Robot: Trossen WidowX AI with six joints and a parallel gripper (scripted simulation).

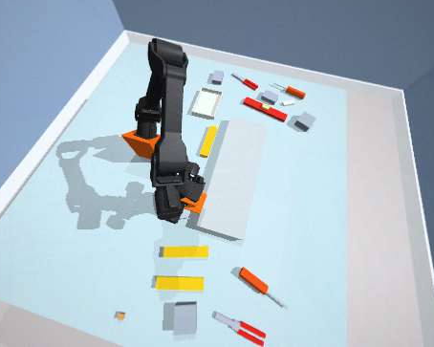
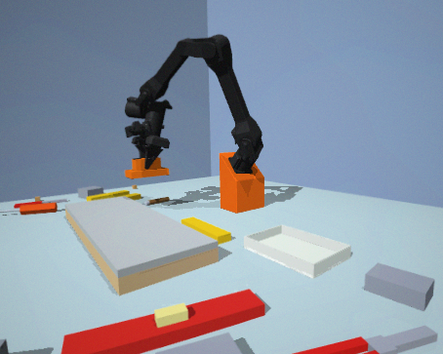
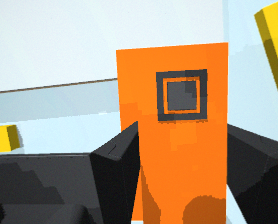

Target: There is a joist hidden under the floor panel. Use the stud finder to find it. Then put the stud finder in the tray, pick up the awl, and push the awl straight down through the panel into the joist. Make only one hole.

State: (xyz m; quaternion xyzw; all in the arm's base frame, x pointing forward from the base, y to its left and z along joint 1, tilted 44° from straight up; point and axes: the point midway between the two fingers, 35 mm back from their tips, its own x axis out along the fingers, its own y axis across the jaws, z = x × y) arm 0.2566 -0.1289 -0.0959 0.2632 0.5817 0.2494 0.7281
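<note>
Exterior view, left of centre: your gripper (image 2: 148, 165) (image 3: 173, 126) grips the orange stud finder (image 1: 196, 204) (image 2: 146, 171) (image 3: 172, 135) in the air. You have the white tray (image 1: 194, 104) (image 2: 298, 264) at the frame's lower right.

1. Here's the black jointed arm (image 1: 172, 105), reaching from its orange wedge-shaped base (image 1: 138, 144) over the pale blue tabletop (image 1: 301, 206).
2. Its black pincer has the orange block-like stud finder (image 1: 196, 204), right at the long grey rectangular panel's (image 1: 234, 177) near-left corner!
3. Up beyond, a shallow white rectangular tray (image 1: 206, 103), with a flat yellow bar (image 1: 208, 141) between it and the pincer.
4. Down below, two more yellow bars lie roughly parallel, well apart from the tray.
</note>
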